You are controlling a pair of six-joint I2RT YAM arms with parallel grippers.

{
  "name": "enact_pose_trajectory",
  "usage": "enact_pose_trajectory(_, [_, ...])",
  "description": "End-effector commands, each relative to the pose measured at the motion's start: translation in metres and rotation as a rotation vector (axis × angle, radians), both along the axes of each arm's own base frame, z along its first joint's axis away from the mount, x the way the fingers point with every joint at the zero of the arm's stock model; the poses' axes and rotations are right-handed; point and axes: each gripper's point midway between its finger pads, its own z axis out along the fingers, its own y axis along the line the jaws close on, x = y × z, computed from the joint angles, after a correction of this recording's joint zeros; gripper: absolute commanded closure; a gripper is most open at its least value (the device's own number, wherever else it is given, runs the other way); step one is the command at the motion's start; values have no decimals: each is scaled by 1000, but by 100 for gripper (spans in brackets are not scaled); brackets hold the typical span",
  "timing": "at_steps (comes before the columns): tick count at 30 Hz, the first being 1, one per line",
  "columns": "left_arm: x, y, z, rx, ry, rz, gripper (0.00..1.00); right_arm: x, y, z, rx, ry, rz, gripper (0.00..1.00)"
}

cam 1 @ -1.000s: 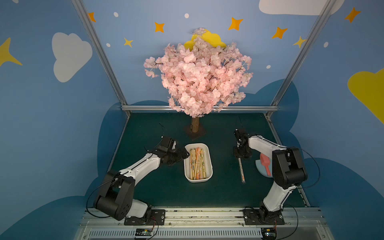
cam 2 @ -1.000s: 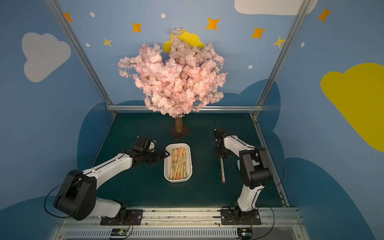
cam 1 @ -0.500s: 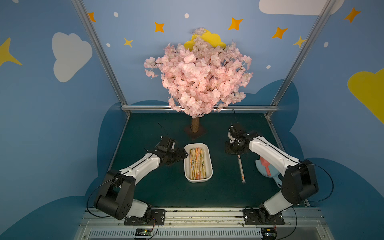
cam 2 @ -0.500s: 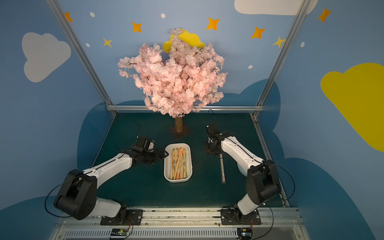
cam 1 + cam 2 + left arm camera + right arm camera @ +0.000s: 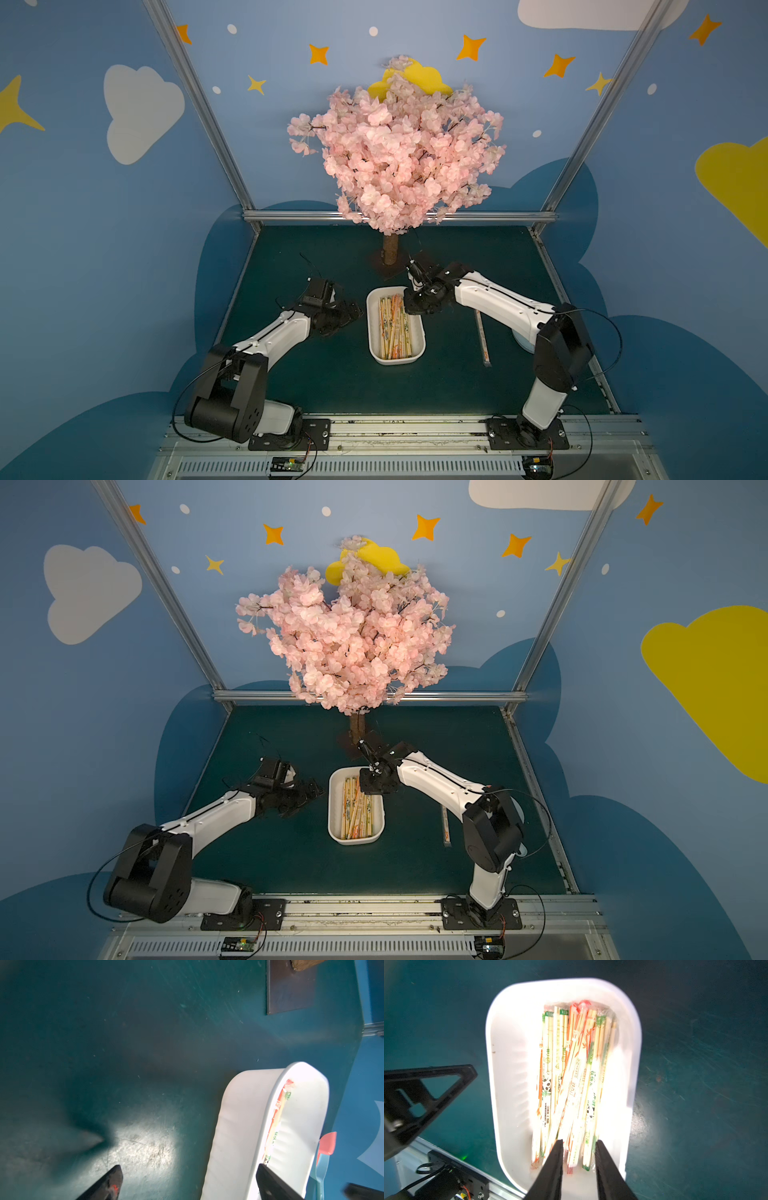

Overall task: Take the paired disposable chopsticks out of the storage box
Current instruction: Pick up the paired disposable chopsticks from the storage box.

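Note:
The white storage box [image 5: 397,362] [image 5: 334,812] sits mid-table, holding several paired disposable chopsticks [image 5: 395,332] [image 5: 356,816] in clear printed sleeves. One more pair [image 5: 482,340] [image 5: 444,825] lies on the mat to its right. My right gripper [image 5: 409,305] [image 5: 579,1141] hovers over the box's far end. Its jaws stand narrowly apart, with sleeve ends [image 5: 571,1064] showing in the gap and nothing held. My left gripper [image 5: 353,311] [image 5: 189,1165] rests wide open beside the box's left wall [image 5: 239,1126], both fingers short of the rim.
A pink blossom tree [image 5: 399,158] stands on a dark base plate [image 5: 390,266] just behind the box. A light-blue scoop with a pink piece [image 5: 324,1157] lies at the right, mostly behind my right arm. Metal rails border the mat.
My right arm has swung left, from above the lone pair on the mat to over the box's far end, and its jaws have narrowed. The left arm has drawn back a little to the left.

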Motion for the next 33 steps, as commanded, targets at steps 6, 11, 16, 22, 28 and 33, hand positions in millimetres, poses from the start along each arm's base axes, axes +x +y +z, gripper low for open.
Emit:
enact_pose_trajectory(6, [-7, 3, -2, -22, 17, -5, 0, -14, 26, -19, -42, 51, 12, 73])
enact_pose_trajectory(11, [-7, 2, -5, -39, 25, -5, 0, -16, 38, -32, -66, 69, 22, 73])
enact_pose_trajectory(16, [-7, 1, -2, -45, 17, -12, 0, -16, 40, -45, -113, 92, 21, 74])
enact_pose_trajectory(22, [-8, 1, -3, -55, 19, -14, 0, -17, 37, -58, -148, 111, 14, 74])
enact_pose_trajectory(28, [-9, 1, -3, -62, 19, -15, 0, -17, 38, -67, -167, 128, 10, 74])
enact_pose_trajectory(33, [-9, 1, -1, -63, 15, -17, 0, -15, 42, -70, -164, 134, 20, 74])
